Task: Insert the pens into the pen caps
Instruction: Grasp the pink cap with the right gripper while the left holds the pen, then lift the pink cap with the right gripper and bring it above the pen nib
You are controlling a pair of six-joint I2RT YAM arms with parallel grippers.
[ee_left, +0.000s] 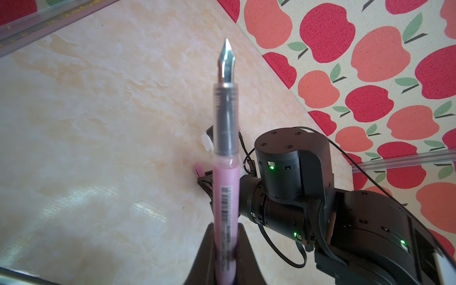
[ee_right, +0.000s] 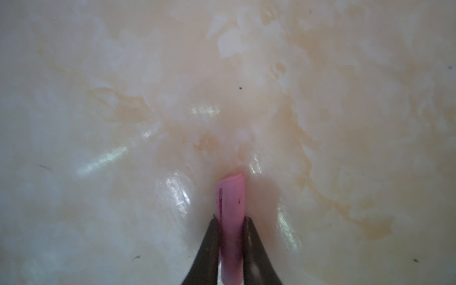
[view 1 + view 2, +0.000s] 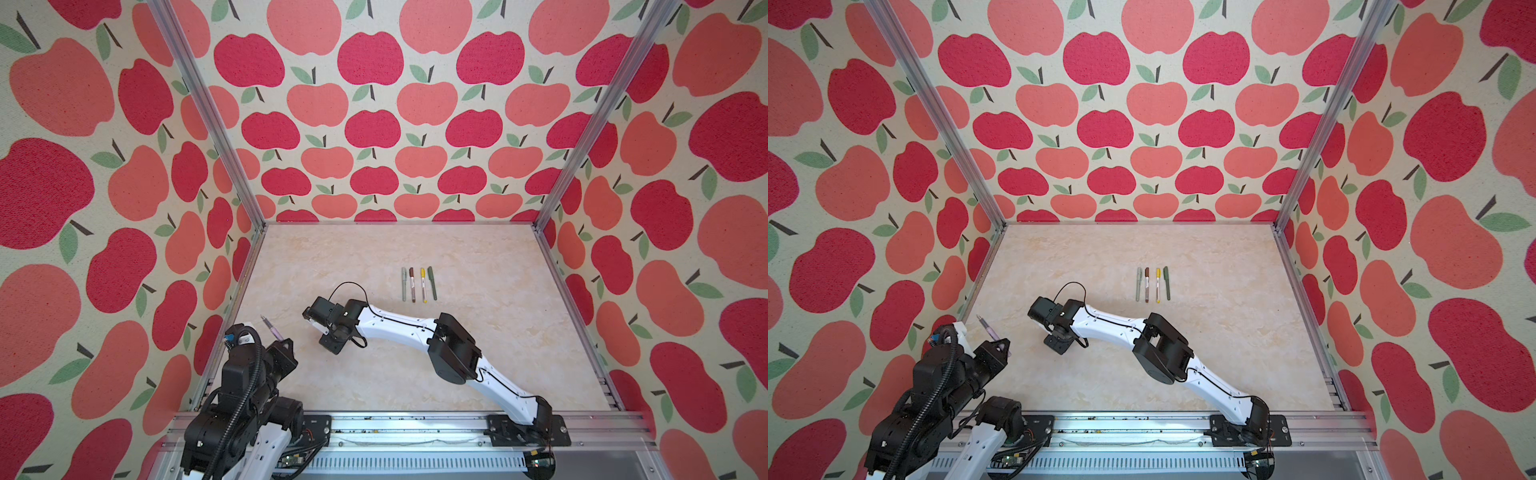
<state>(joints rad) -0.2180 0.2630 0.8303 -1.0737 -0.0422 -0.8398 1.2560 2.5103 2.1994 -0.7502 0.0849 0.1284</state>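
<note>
- Where both top views show the surface [image 3: 374, 382], four capped pens [image 3: 412, 286] lie side by side mid-surface.
- Left wrist: left tool [image 1: 225, 229] pinches the pink pen [image 1: 225, 187], nib bare.
- Right wrist: right tool [image 2: 232, 219] pinches the pink cap [image 2: 232, 197], close to the surface.

Uncapped pink pen [image 1: 225, 187], pink cap [image 2: 232, 204] apart

Open strip on pale marble-pattern counter [image 3: 498, 257] from 10 round to 4 o'clock. Just past centre toward 12: row of four slim capped pens [image 3: 419, 284]. The white-and-black right arm [image 3: 399, 328] bars 5 o'clock to centre; black left arm [image 3: 245, 374] crowds 8 o'clock.
</note>
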